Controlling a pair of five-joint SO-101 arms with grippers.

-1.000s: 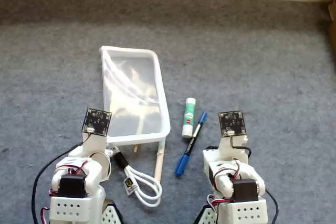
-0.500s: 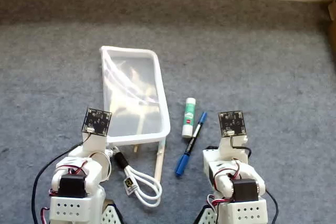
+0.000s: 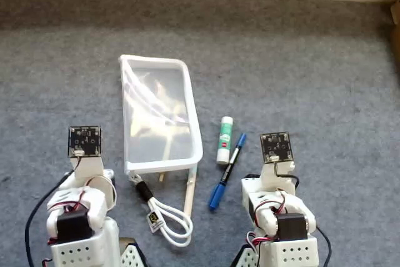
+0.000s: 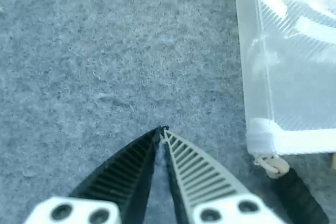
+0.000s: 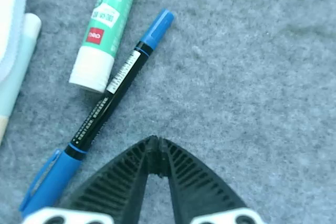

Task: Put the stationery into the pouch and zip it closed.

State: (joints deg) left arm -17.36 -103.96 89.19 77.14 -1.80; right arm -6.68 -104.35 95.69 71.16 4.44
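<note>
— Where does your stationery lie now?

— Your glue stick [image 3: 224, 140] lies on the grey carpet [image 3: 312, 60], at 3 o'clock from the clear pouch [image 3: 159, 117] and apart from it. Your blue pen [image 3: 227, 170] is just beside the glue stick, at 6 o'clock from it.

— And your jaws?

— Your left jaws are pressed together and hold nothing, over carpet at 8 o'clock from the pouch. Your right jaws are also closed and empty, at 4 o'clock from the pen. A white cable [image 3: 169, 217] lies at 6 o'clock from the pouch.
</note>
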